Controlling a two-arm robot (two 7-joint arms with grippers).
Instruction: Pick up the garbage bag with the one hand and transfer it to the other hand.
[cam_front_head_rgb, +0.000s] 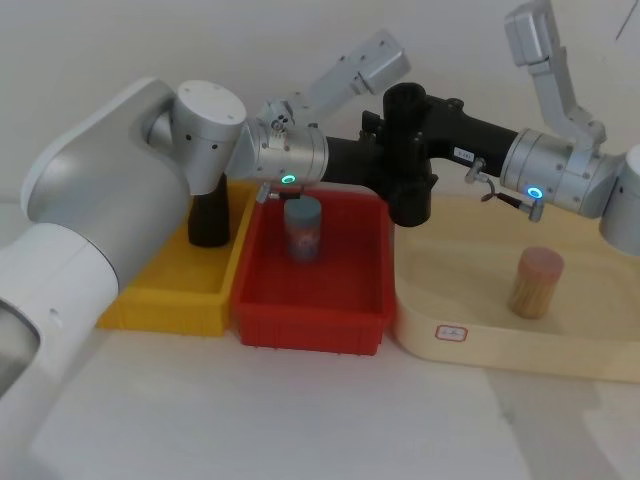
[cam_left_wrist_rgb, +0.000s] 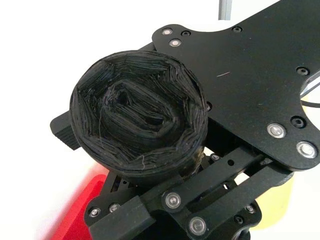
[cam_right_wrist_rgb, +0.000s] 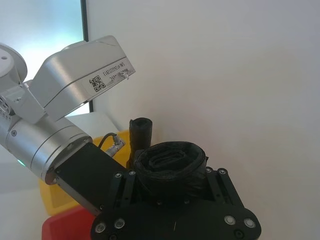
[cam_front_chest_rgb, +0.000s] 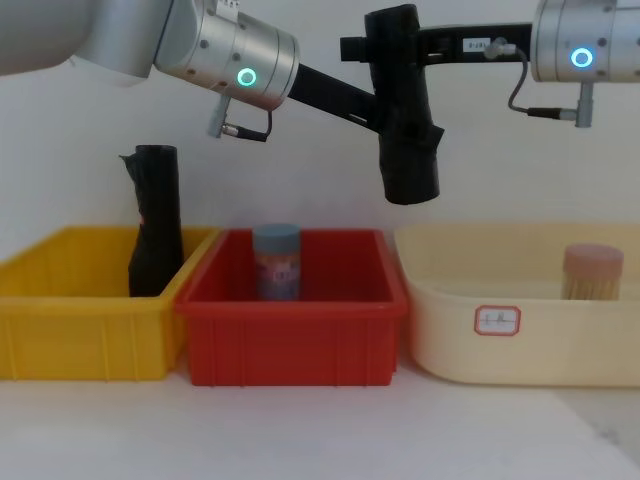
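- Up above the red bin, the garbage bag hangs upright in the air as a black roll, its lower end bulging wider.
- Reaching in from the left with a green-cyan ring light, the left gripper has its fingers closed on the roll's middle; in the left wrist view the roll's spiral end sits tight between the black finger links.
- From the right comes the right gripper, on the arm with the blue ring light, and its fingers clasp the roll near the top; the right wrist view shows the roll seated between them.
- Inside the red bin stands a blue-lidded can.
- Over in the yellow bin, a second black roll stands with a ragged flap at its top.
- To the right, a cream tray holds a toothpick holder.
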